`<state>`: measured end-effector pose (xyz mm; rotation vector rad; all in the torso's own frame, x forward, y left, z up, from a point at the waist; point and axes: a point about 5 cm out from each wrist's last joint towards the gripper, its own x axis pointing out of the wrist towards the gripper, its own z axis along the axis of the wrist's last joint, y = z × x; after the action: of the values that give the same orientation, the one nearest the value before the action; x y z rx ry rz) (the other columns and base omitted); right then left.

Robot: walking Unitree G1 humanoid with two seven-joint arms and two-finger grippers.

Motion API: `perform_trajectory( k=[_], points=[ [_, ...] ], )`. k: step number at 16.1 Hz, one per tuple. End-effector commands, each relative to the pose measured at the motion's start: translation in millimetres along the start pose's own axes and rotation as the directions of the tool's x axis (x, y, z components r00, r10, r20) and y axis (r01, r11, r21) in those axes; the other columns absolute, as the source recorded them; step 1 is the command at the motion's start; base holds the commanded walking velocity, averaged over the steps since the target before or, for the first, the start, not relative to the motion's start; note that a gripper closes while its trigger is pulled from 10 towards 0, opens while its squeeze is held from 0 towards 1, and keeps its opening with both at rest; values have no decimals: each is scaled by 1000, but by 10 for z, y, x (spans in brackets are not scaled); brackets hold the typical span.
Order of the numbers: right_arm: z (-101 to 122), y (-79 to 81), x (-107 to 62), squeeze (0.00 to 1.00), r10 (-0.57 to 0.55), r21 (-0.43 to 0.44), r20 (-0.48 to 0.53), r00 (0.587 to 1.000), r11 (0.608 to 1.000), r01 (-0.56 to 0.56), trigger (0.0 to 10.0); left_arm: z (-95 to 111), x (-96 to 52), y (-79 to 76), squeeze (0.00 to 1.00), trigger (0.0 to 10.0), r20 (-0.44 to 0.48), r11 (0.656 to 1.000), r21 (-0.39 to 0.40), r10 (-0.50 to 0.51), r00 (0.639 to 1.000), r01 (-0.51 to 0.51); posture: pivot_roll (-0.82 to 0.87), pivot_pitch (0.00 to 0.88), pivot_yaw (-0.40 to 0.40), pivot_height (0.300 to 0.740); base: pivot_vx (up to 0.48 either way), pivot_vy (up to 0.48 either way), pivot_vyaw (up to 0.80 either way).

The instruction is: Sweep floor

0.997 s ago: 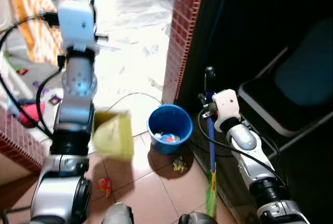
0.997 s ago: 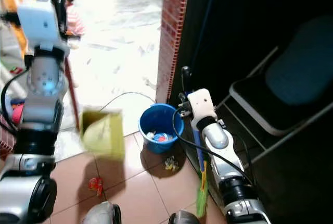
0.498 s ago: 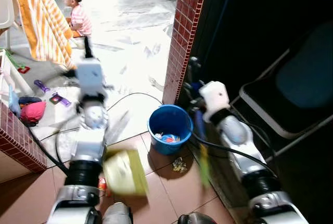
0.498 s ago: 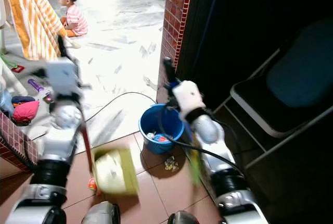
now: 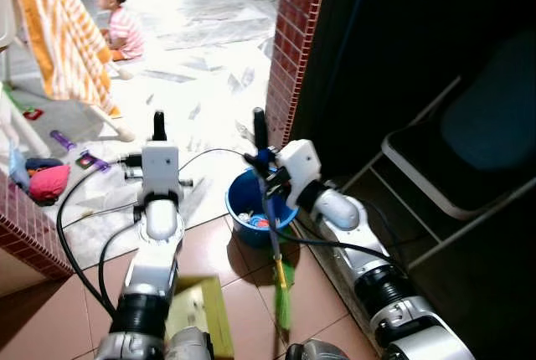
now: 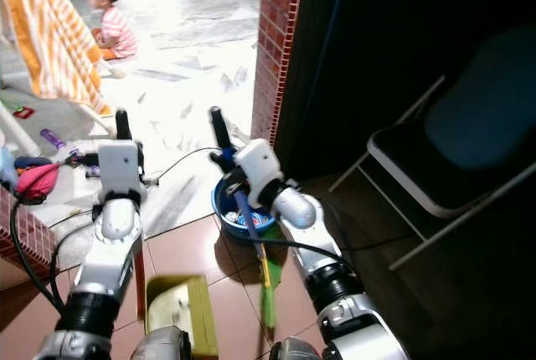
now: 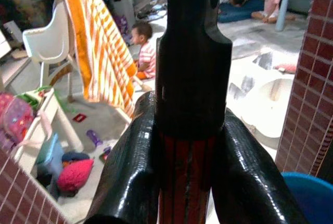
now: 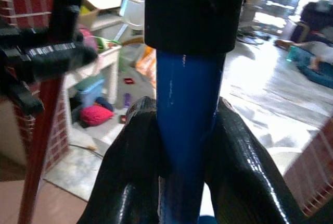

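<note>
My left gripper (image 5: pixel 157 146) is shut on the red dustpan handle (image 7: pixel 187 177), just under its black top (image 5: pixel 157 124). The yellow-green dustpan (image 5: pixel 198 320) sits low on the brown tiles by my feet. My right gripper (image 5: pixel 265 161) is shut on the blue broom handle (image 8: pixel 186 125), below its black cap. The broom's green bristles (image 5: pixel 283 295) hang over the tiles in front of the blue bucket (image 5: pixel 240 206), which holds some litter. The two handles stand side by side, a short way apart.
A red brick pillar (image 5: pixel 295 42) rises right behind the bucket. A dark folding chair (image 5: pixel 469 155) stands to the right. A child (image 5: pixel 117 21) sits on the pale floor beyond, near an orange striped towel (image 5: pixel 63 38). A cable (image 5: pixel 209 153) and toys (image 5: pixel 50 181) lie at left.
The left arm came down and the dustpan dropped from beside the bucket to the tiles at my feet. The right arm swung the broom left, from the dark wall to the bucket.
</note>
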<state>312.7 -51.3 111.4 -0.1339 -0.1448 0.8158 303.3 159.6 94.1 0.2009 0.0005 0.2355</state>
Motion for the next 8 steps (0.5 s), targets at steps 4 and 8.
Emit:
perform_trajectory(
  k=[4,8],
  points=[
    [124,11,75,0,36,138,71,997,989,-46,10000,9,-92,-136,0,10000,21,999,2,-48,999,48,5,24,-68,740,0,0,0],
    [220,22,73,0,90,263,103,991,958,-114,10000,-18,-51,-132,0,10000,-19,999,-12,-51,998,51,-1,19,-71,740,0,0,0]
  ],
)
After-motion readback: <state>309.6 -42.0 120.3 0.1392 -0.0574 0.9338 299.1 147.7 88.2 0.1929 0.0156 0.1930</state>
